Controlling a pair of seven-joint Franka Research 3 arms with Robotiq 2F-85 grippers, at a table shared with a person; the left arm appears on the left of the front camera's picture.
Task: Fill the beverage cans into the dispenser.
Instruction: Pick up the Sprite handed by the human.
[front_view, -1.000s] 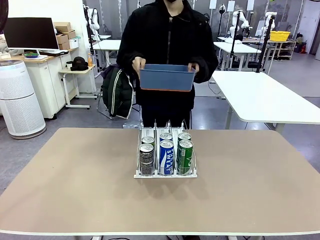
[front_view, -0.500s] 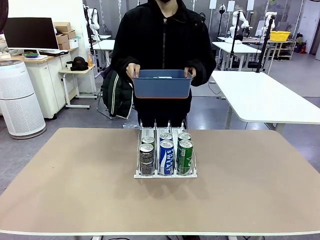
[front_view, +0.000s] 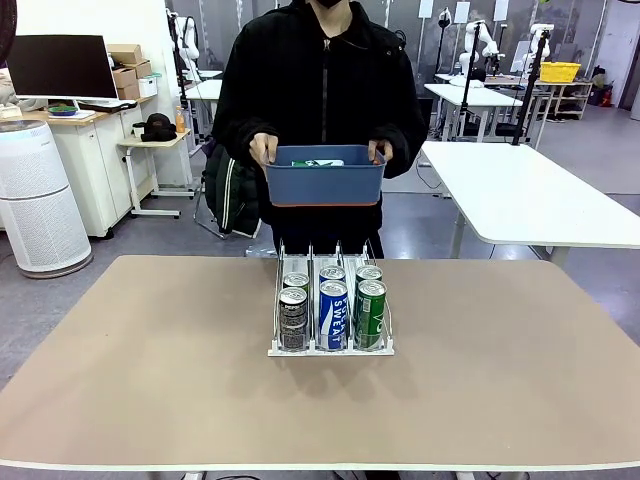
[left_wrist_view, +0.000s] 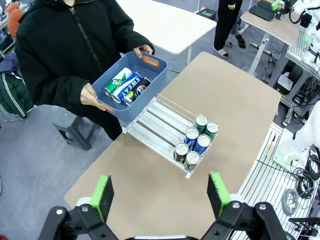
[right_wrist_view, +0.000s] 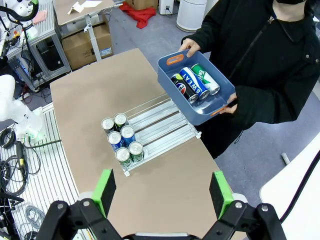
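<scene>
The dispenser (front_view: 340, 256) stands in the middle of the table, with several beverage cans (front_view: 333, 314) at its near end: dark grey, blue and green. From above it appears as the dispenser (left_wrist_view: 157, 117) and the dispenser (right_wrist_view: 160, 125), its far lanes bare. A person holds a blue bin (front_view: 325, 180) over the table's far edge. In it lie three beverage cans (left_wrist_view: 125, 86), also seen as cans (right_wrist_view: 192, 85): green, blue and black. My left gripper (left_wrist_view: 161, 196) and right gripper (right_wrist_view: 162, 193) hover high above the table, both open and holding nothing.
The tan tabletop (front_view: 150, 380) is bare around the rack. A white table (front_view: 530, 195) stands behind at the right. A cabinet with a monitor (front_view: 60, 65) and a white air purifier (front_view: 35, 205) are at the back left.
The person has lowered the blue bin and tipped it towards me, so a can inside now shows in the front view. The cans in the rack have not moved.
</scene>
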